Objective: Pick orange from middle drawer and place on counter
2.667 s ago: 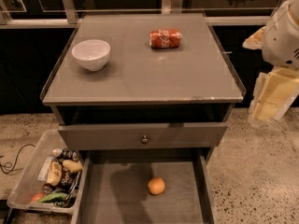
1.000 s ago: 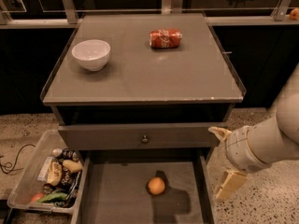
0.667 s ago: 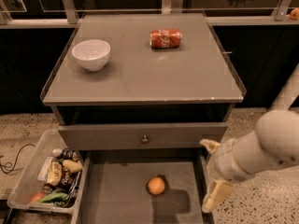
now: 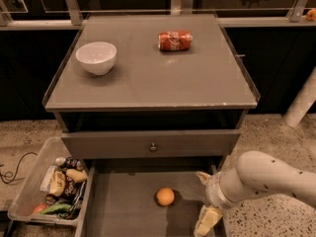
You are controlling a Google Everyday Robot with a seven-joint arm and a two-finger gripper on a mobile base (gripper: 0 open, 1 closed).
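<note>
The orange (image 4: 165,196) lies on the floor of the open middle drawer (image 4: 121,209), near its centre. My gripper (image 4: 203,200) is low over the drawer's right side, just right of the orange and not touching it. Its two pale fingers (image 4: 207,220) are spread apart, and nothing is between them. The white arm reaches in from the right edge. The counter (image 4: 148,80) is the grey glossy cabinet top above.
A white bowl (image 4: 96,57) sits on the counter's left and a red soda can (image 4: 175,40) at its back right. A closed drawer front with a round knob (image 4: 153,146) overhangs the open drawer. A clear bin of snack packets (image 4: 52,189) stands on the floor at left.
The arm has come down from beside the counter's right edge to the drawer and moved left, bringing the gripper close to the orange. The orange has not moved.
</note>
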